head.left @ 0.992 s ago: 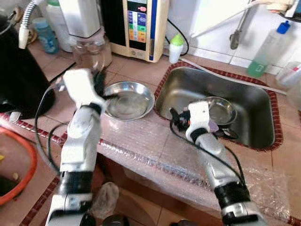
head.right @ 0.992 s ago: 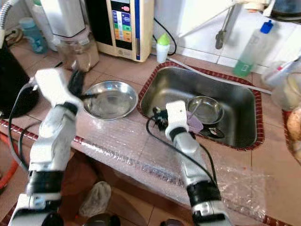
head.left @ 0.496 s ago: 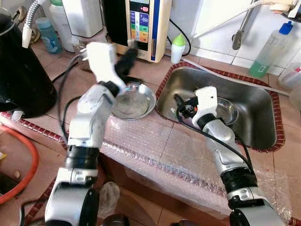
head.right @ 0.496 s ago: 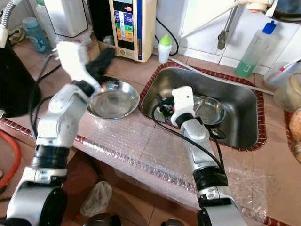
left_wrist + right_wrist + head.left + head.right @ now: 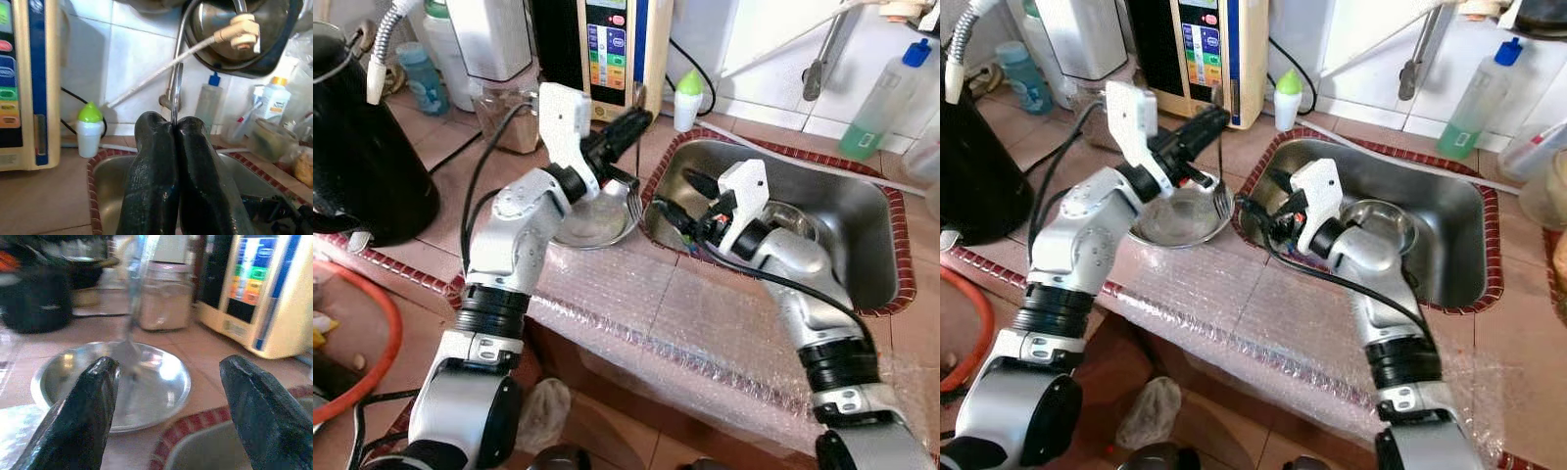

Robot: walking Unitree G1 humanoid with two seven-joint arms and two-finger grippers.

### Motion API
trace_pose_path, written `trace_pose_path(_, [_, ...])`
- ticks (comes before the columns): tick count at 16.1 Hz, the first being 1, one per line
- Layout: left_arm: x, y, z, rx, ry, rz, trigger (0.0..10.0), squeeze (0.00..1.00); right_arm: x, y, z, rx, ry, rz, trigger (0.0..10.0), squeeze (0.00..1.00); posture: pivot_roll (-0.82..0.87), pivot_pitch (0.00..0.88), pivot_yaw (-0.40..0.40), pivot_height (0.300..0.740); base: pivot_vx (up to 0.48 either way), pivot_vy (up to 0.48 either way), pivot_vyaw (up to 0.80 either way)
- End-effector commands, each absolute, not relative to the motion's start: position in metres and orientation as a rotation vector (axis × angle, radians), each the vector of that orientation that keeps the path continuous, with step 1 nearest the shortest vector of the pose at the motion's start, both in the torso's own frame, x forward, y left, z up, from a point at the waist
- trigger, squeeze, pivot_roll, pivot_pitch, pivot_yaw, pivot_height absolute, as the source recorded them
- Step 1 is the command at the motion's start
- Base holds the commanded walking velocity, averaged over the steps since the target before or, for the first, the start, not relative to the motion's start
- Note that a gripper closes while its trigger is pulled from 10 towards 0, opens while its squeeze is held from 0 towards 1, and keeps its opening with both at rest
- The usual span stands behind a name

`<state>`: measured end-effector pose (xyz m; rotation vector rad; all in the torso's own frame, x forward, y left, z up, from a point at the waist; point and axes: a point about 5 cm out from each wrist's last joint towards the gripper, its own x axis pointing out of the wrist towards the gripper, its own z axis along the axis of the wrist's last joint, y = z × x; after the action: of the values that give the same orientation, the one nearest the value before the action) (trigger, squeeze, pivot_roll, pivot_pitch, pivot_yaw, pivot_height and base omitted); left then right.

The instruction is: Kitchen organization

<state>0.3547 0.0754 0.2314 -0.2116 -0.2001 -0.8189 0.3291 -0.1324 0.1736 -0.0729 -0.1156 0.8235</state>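
1. the left hand [image 5: 1217,115] is closed on a metal fork [image 5: 1220,157], pinched by its handle between the two black fingers [image 5: 151,186]; the fork hangs tines-down over the right rim of the steel bowl [image 5: 1170,217] on the surface [image 5: 1253,147].
2. the right hand [image 5: 683,201] is open, its fingers [image 5: 90,406] spread wide; it sits at the left edge of the sink [image 5: 862,220], pointing toward the bowl and the fork.
3. the bowl rests on the tiled surface just beside the sink's left rim, partly hidden by the left arm.
4. a second steel bowl [image 5: 1386,217] lies inside the sink, partly covered by the right arm.
5. along the back edge of the surface stand a cream appliance [image 5: 617,49] with coloured buttons, a glass jar [image 5: 504,108], a small white bottle with a green cap [image 5: 686,98] and a green-filled bottle with a blue cap [image 5: 881,93].
6. a large black vessel [image 5: 362,157] stands at the left edge.
7. bubble wrap [image 5: 646,304] covers the front edge of the surface.
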Motion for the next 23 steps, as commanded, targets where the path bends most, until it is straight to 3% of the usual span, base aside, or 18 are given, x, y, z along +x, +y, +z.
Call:
trace_pose_path(1, [0.356, 0.071, 0.237, -0.186, -0.214, -0.843, 0.0, 0.0, 0.323, -0.129, 0.174, -0.062, -0.098, 0.901, 10.0, 0.0, -0.04, 0.0, 0.077, 0.74, 0.0, 0.0, 0.0])
trace_pose_path(8, [0.347, 0.058, 0.229, -0.206, -0.195, -0.903, 0.0, 0.0, 0.322, -0.119, 0.175, 0.013, -0.067, 0.966, 10.0, 0.0, -0.04, 0.0, 0.08, 0.74, 0.0, 0.0, 0.0])
trace_pose_path(9, [0.345, 0.054, 0.227, -0.21, -0.192, -0.911, 0.0, 0.0, 0.33, -0.117, 0.171, 0.049, -0.062, 0.912, 0.0, 0.0, -0.04, 0.0, 0.08, 0.74, 0.0, 0.0, 0.0])
trace_pose_path(14, [0.341, 0.051, 0.222, -0.22, -0.177, -0.92, 0.0, 0.0, 0.339, -0.11, 0.17, 0.087, -0.046, 0.923, 0.0, 0.0, -0.03, 0.0, 0.077, 0.74, 0.0, 0.0, 0.0])
trace_pose_path(23, [0.34, 0.053, 0.22, -0.204, -0.173, -0.913, 0.0, 0.0, 0.344, -0.119, 0.167, 0.038, -0.039, 0.887, 0.0, 0.0, -0.04, 0.0, 0.072, 0.74, 0.0, 0.0, 0.0])
